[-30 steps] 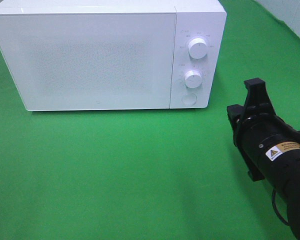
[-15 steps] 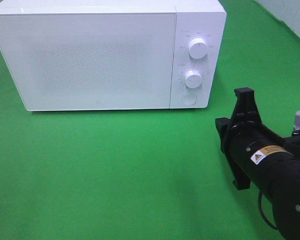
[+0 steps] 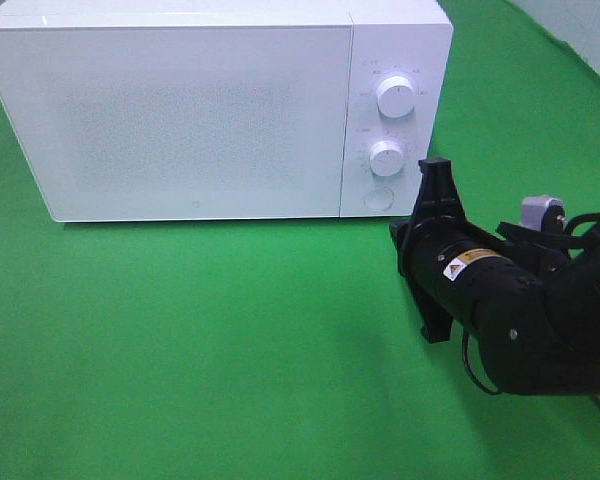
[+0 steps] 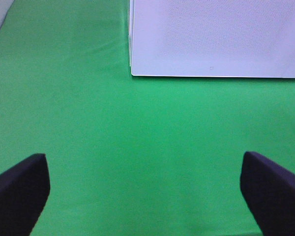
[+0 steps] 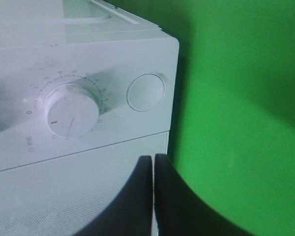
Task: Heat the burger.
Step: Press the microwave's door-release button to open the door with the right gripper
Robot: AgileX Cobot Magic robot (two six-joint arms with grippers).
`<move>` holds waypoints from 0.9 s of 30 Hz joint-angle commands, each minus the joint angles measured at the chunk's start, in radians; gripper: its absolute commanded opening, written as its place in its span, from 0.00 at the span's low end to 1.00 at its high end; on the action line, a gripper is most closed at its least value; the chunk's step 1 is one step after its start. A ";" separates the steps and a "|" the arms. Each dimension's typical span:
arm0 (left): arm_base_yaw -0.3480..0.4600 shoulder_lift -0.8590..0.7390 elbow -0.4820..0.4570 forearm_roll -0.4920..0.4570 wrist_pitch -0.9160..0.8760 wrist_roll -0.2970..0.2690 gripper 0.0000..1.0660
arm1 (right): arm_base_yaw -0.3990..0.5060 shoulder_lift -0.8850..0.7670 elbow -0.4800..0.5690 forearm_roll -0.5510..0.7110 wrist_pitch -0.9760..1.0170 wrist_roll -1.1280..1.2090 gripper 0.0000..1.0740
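Burger not in view; maybe behind shut microwave [image 3: 180, 120] door, can't tell. Right gripper [image 5: 153, 167] clenched, empty, close to the control panel by round button [image 5: 145, 92]. Likely step: pop the door; next needs a square push on it. Left gripper [image 4: 142, 162] spread wide, idle over green cloth [image 3: 230, 350]. Pale wall [image 3: 580, 30] behind.

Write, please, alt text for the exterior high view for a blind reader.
The black robot arm's right gripper, shut, points at the lower front corner of a white box-shaped microwave oven, beside its round white push button. The oven's door is closed, two round white knobs sit above the button, and all stands on a green cloth.
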 commanded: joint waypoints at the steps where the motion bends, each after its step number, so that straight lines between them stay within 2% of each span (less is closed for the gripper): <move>1: -0.006 -0.015 0.004 -0.002 -0.008 0.001 0.92 | -0.031 0.022 -0.047 -0.028 0.054 0.001 0.00; 17: -0.006 -0.015 0.004 -0.002 -0.008 0.001 0.92 | -0.158 0.138 -0.232 -0.111 0.132 0.003 0.00; 27: -0.006 -0.015 0.004 -0.002 -0.008 0.001 0.92 | -0.180 0.208 -0.309 -0.123 0.138 0.007 0.00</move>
